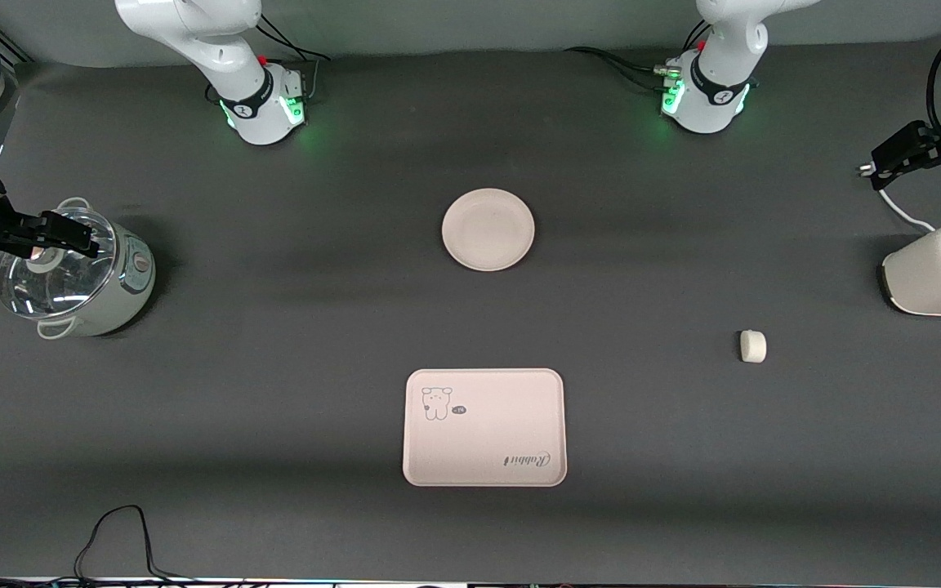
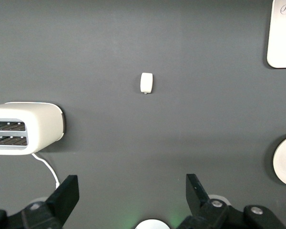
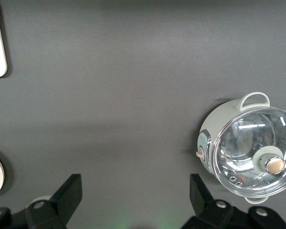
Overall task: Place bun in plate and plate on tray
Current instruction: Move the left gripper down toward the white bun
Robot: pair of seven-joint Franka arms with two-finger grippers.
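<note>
Nearest sits the tray (image 1: 484, 427), plate (image 1: 488, 229) farther back, bun (image 1: 752, 345) toward the left arm's end; both grippers, left gripper (image 2: 131, 198) and right gripper (image 3: 136, 198), hang wide and empty, and that rounded bun might roll if pinched off-centre.

Both my hands hang high at the ends of the tabletop; nothing is held.

The plate (image 1: 488, 229) lies bare at mid-tabletop, and I place everything else by it. The tray (image 1: 484, 427) sits nearer the front camera than the plate, well apart, showing its small animal drawing and "Rabbit" script. The bun (image 1: 752, 345) lies alone toward my left arm's end, also nearer the camera than the plate. My right hand (image 1: 70, 233) hangs over a lidded glass-topped pot (image 1: 103, 306) at my right arm's end. My left hand (image 1: 899, 155) hangs over the tabletop near a white toaster (image 1: 940, 269) at the other end.
</note>
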